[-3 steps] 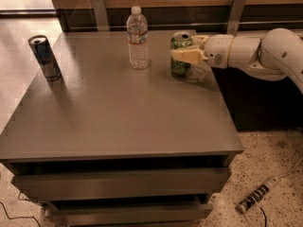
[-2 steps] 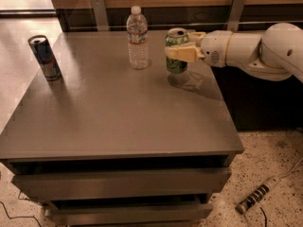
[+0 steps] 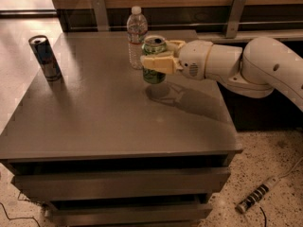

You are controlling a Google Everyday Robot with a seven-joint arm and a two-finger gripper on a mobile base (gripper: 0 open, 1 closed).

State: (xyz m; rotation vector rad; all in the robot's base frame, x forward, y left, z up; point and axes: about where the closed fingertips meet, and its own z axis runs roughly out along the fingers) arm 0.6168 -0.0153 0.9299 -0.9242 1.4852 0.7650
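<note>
Three containers stand out on or over the grey table (image 3: 94, 126). My gripper (image 3: 155, 56), in the upper middle of the frame, is closed around a green can (image 3: 154, 76). One pale finger (image 3: 158, 63) crosses the front of the can, the other lies behind it near the rim, and the can fills the gap between them. The green can is upright and hangs clear of the tabletop, with its shadow (image 3: 165, 94) falling on the surface just below and to the right. My white arm (image 3: 265, 65) enters from the right edge of the frame and reaches leftward to this point. A water bottle (image 3: 137, 32) with a white cap stands upright just behind the green can and slightly to its left, near the table's far edge; I cannot tell whether the two touch. A dark can (image 3: 45, 58) stands upright at the upper left, well apart from both. A power strip (image 3: 258, 197) lies on the speckled floor (image 3: 279, 160) at the lower right.
</note>
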